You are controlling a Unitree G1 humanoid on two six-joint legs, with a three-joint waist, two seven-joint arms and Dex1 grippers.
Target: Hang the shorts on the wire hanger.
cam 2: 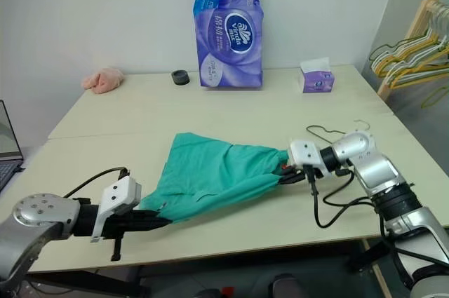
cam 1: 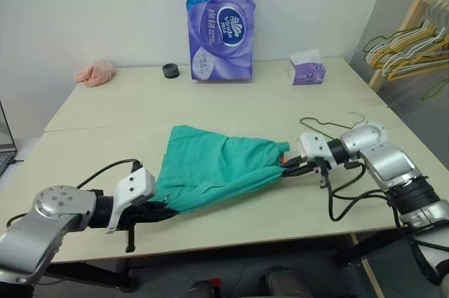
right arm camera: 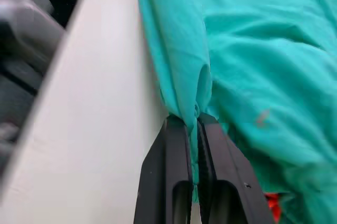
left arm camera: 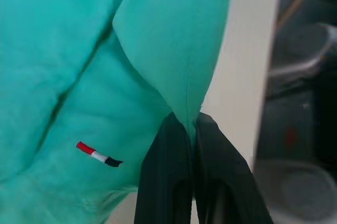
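Both tools are pinched tight on the shorts point(cam 1: 214, 166) — the left tool point(left arm camera: 190, 129) grips a fold at the near-left edge, the right tool point(right arm camera: 192, 124) a fold at the right end, beside the orange tag. The teal cloth is stretched between them over the near part of the pale surface point(cam 1: 231, 102), and the wire hanger point(cam 1: 330, 127) lies just behind the right tool. Far off stand a purple tissue pack point(cam 1: 219, 24), a small tissue box point(cam 1: 307, 69), a dark ring point(cam 1: 170, 70) and a pink cloth point(cam 1: 96, 73) — more hangers point(cam 1: 414, 45) bunch on a rack at the far right.
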